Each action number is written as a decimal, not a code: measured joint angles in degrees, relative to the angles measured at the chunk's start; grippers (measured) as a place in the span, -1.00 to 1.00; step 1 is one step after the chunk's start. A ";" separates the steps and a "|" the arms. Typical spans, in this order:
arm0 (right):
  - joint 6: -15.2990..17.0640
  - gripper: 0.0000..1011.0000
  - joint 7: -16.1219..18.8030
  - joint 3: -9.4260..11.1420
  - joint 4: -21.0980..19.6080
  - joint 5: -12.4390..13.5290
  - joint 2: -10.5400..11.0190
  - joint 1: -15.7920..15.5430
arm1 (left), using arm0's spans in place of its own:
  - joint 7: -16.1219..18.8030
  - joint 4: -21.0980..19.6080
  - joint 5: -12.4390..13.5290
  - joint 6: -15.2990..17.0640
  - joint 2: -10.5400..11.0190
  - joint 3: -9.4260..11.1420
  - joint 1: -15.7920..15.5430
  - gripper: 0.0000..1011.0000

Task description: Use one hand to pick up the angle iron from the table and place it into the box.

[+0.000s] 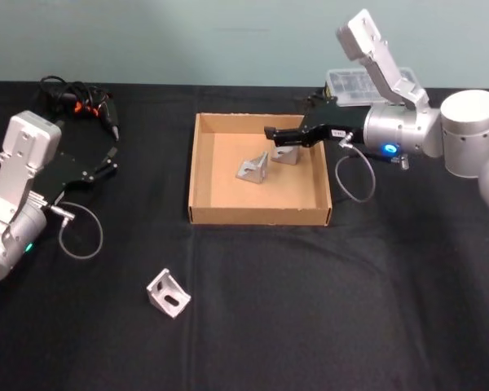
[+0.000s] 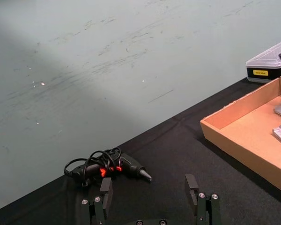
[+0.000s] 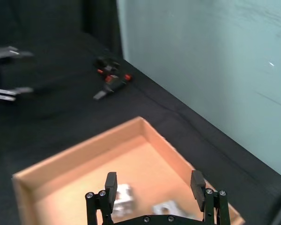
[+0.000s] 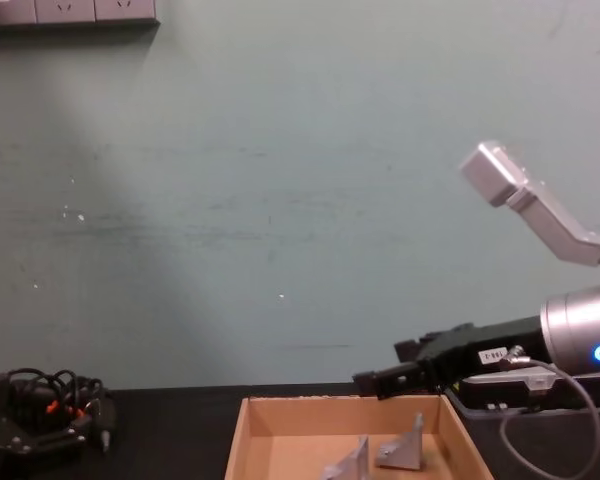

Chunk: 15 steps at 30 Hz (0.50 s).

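Likely stiff, light and slick, the angle iron (image 1: 168,293) is lying on the table (image 1: 326,309) well apart from the open, empty right gripper (image 1: 270,135) over the box (image 1: 194,175) and the parked, open left gripper (image 1: 112,161), inviting a pinch across one flange.

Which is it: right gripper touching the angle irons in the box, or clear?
Apart. Chest view shows the open right gripper above the angle irons, clear gap between.

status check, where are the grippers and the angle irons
Right gripper open, above the box. Left gripper open, parked far left. Two angle irons in the box, a third angle iron on the table out front. Nothing blocking it.
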<state>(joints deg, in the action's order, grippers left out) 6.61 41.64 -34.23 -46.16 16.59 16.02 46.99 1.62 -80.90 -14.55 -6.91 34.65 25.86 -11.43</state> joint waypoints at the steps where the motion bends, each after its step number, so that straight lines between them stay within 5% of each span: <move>1: 0.36 0.99 0.75 0.31 -2.76 0.66 0.85 -1.28 | 0.00 0.00 0.00 0.00 0.00 0.00 0.00 1.00; 10: 2.86 0.99 5.80 -0.48 -21.92 5.00 6.82 -10.14 | 0.00 0.00 0.00 0.00 0.00 0.00 0.00 1.00; 15: 1.83 0.99 9.40 -2.28 -28.19 6.35 9.20 -12.72 | 0.00 0.00 0.00 0.00 0.00 0.00 0.00 1.00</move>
<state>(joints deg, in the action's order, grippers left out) 8.44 51.03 -36.51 -74.35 22.94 25.22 34.27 1.62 -80.90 -14.54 -6.91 34.65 25.86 -11.43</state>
